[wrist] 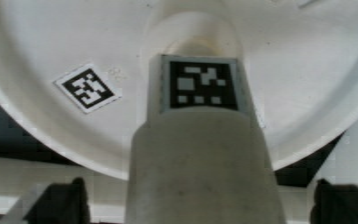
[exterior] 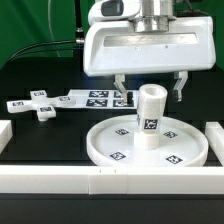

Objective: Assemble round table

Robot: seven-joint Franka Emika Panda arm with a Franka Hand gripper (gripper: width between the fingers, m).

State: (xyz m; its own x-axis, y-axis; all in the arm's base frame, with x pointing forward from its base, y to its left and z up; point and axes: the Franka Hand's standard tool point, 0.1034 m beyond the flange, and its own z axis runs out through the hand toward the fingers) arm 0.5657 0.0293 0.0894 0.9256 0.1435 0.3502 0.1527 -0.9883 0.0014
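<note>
Exterior view only: cross-shaped piece (exterior: pixel 42 108)

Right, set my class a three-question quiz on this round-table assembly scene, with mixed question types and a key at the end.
1. Fill in: the gripper, over the cylindrical leg, is ____ (open/shut).
2. True or false: the leg lies flat beside the round disc.
3. Where is the cross-shaped piece?
A) on the disc
B) on the black table, to the exterior view's left of the disc
C) in the gripper
Key: 1 open; 2 false, it stands upright on the disc; 3 B.
</note>
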